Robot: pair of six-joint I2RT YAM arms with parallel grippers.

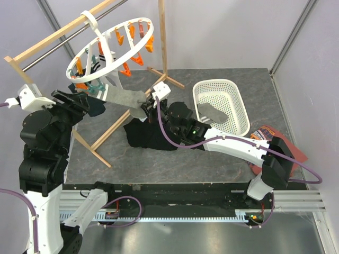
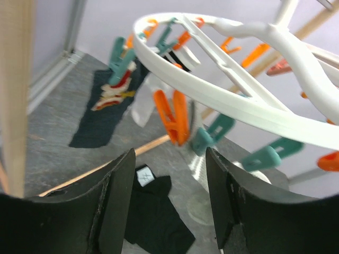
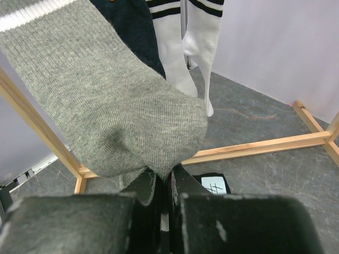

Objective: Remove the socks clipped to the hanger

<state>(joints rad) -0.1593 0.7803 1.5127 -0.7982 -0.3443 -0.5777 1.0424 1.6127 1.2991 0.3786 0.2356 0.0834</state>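
Right wrist shows the right end effector clamped on the grey sock stretching above it

Left gripper raised, jaws apart; right arm stretched forward-left, right gripper pinched tight

You won't find any text, brand or number you can read in these 3 views. The closest thing is a small white tag on the black garment, low and left of centre in the left wrist view, and it's blurred. The same tag sits low and right of centre in the right wrist view, showing dark line marks too small to make out.
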